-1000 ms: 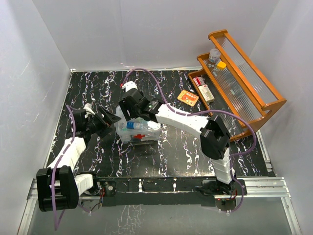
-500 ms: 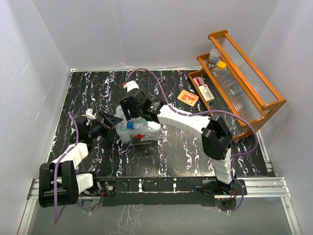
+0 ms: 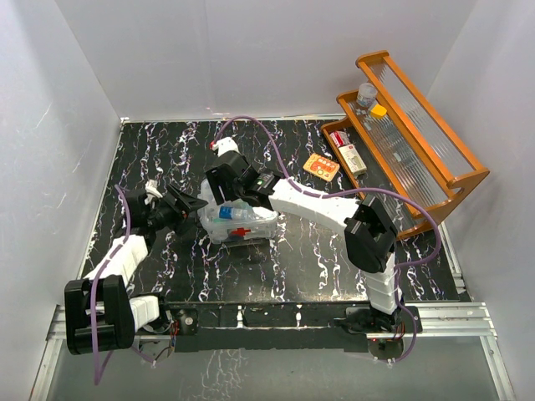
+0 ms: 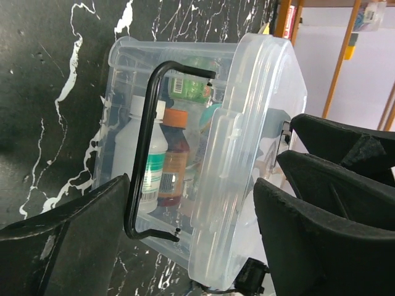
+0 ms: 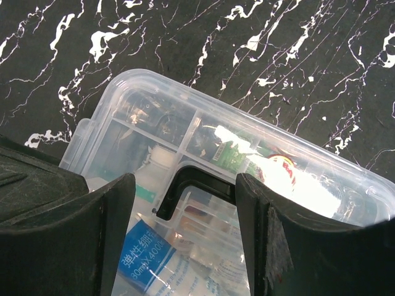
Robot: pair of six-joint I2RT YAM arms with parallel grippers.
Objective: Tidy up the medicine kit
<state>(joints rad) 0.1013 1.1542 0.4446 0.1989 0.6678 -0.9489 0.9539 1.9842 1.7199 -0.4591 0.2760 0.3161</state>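
The medicine kit (image 3: pixel 244 224) is a clear box with a clear lid, left of the table's middle, holding bottles and a blue-labelled packet. My left gripper (image 3: pixel 192 205) is open at its left end; in the left wrist view (image 4: pixel 191 191) the fingers straddle the lid's edge (image 4: pixel 247 135) and the black handle (image 4: pixel 147 129) without closing. My right gripper (image 3: pixel 220 192) is open above the lid; in the right wrist view (image 5: pixel 185 182) its fingers stand either side of the black handle (image 5: pixel 207 179) over the kit (image 5: pixel 154 117). The right fingers (image 4: pixel 333 142) also show in the left wrist view.
An orange-brown wooden tiered rack (image 3: pixel 435 167) stands at the right with small boxes (image 3: pixel 349 155) on its lower shelf and a bottle (image 3: pixel 366 93) higher up. A small orange box (image 3: pixel 321 166) lies on the black marbled table (image 3: pixel 292 267). White walls enclose the table.
My left arm has shifted a little, its gripper staying at the kit's left end. The right gripper has barely moved over the lid.
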